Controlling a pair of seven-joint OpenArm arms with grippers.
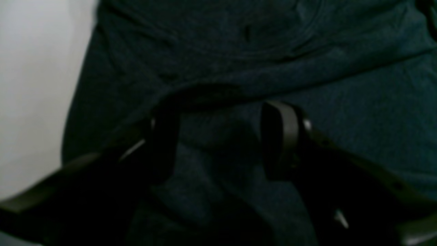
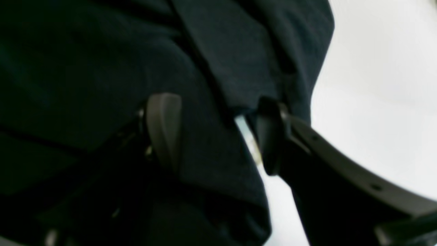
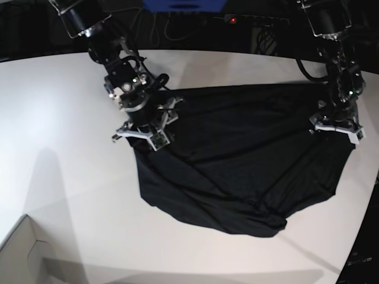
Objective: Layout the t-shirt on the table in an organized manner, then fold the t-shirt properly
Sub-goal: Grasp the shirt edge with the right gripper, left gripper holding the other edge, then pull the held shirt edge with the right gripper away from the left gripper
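Observation:
The black t-shirt (image 3: 237, 154) lies spread but wrinkled on the white table (image 3: 59, 148), with its lower edge bunched toward the front. My right gripper (image 3: 143, 135) is held above the table at the shirt's left edge. In the right wrist view that gripper (image 2: 216, 136) is open, its fingers astride the cloth's edge (image 2: 218, 85), and bare table (image 2: 375, 85) shows beside it. At the shirt's right edge, my left gripper (image 3: 339, 127) is held over the cloth. The left wrist view shows it (image 1: 222, 143) open too, a soft ridge of fabric (image 1: 307, 51) lying between the fingers.
A pale cardboard box corner (image 3: 23, 254) pokes in at the front left. The table's curved edge (image 3: 368, 225) runs close to the shirt on the right. Dark equipment and cables (image 3: 177, 23) line the back.

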